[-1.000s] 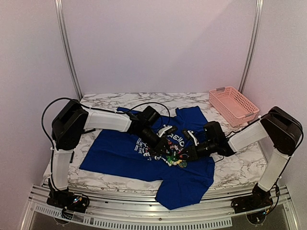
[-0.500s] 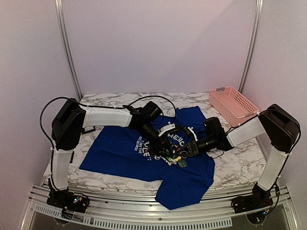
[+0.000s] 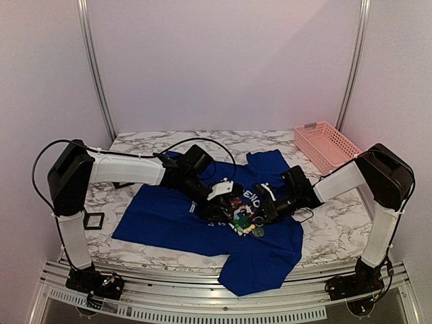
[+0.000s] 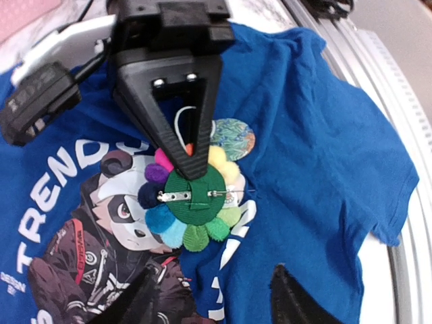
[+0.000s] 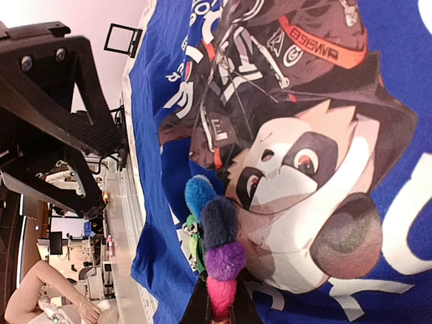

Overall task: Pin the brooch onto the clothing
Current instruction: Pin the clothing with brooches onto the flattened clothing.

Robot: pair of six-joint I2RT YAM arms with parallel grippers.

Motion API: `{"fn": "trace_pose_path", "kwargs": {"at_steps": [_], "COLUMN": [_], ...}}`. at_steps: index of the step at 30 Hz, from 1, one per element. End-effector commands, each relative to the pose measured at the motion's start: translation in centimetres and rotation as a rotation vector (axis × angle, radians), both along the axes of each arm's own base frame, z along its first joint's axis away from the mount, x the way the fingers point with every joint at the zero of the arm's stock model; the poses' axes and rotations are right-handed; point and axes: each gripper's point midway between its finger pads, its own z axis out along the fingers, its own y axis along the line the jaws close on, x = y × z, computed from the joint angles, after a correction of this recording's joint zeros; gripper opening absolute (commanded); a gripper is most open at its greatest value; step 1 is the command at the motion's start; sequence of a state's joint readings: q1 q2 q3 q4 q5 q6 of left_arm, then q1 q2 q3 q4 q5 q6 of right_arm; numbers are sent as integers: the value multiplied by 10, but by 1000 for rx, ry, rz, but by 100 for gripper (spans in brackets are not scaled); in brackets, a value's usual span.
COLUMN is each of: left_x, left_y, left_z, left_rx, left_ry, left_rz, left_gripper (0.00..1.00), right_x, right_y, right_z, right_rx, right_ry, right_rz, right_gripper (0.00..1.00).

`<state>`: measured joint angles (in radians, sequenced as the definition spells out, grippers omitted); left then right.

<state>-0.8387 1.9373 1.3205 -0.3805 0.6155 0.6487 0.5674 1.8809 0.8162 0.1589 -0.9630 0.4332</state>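
The clothing (image 3: 169, 216) is a blue T-shirt lying flat on the table, with its panda print (image 4: 101, 223) facing up. The brooch (image 3: 244, 221) is held over the print with its green back and metal pin (image 4: 196, 199) turned toward the left wrist camera. My right gripper (image 5: 219, 309) is shut on its pink petal edge, its fingers (image 4: 177, 128) coming in from above in the left wrist view. My left gripper (image 4: 212, 304) stands open just short of the brooch and holds nothing. The pin's tip meets the blue fabric (image 4: 324, 135); whether it pierces is unclear.
A pink basket (image 3: 329, 148) stands at the table's back right. A small black cube frame (image 3: 93, 220) sits left of the shirt. A round patterned disc (image 4: 233, 138) lies on the shirt to the front right of the brooch. The marble table (image 3: 337, 236) ends at a metal rail in front.
My left gripper has opened and let go of the brooch, drawing back slightly. The right gripper has closed on the brooch. The left arm's shoulder has swung left, uncovering the cube frame.
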Motion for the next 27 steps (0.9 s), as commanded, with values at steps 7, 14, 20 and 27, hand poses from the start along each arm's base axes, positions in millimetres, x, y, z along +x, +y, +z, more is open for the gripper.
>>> {"fn": "trace_pose_path", "kwargs": {"at_steps": [7, 14, 20, 27], "left_x": [-28, -19, -14, -19], "left_y": [-26, -32, -31, -33], "left_z": [-24, -43, -54, -64], "left_rx": [-28, -4, 32, 42], "left_ry": [-142, -194, -198, -165], "left_rz": [-50, -10, 24, 36], "left_gripper": [43, 39, 29, 27], "right_x": [15, 21, 23, 22], "right_y": [-9, -10, -10, -10], "right_z": [-20, -24, -27, -28], "right_rx": [-61, -65, -74, -76], "right_ry": [122, 140, 150, 162], "right_rz": [-76, -89, -92, -90], "right_gripper": [0, 0, 0, 0]}}
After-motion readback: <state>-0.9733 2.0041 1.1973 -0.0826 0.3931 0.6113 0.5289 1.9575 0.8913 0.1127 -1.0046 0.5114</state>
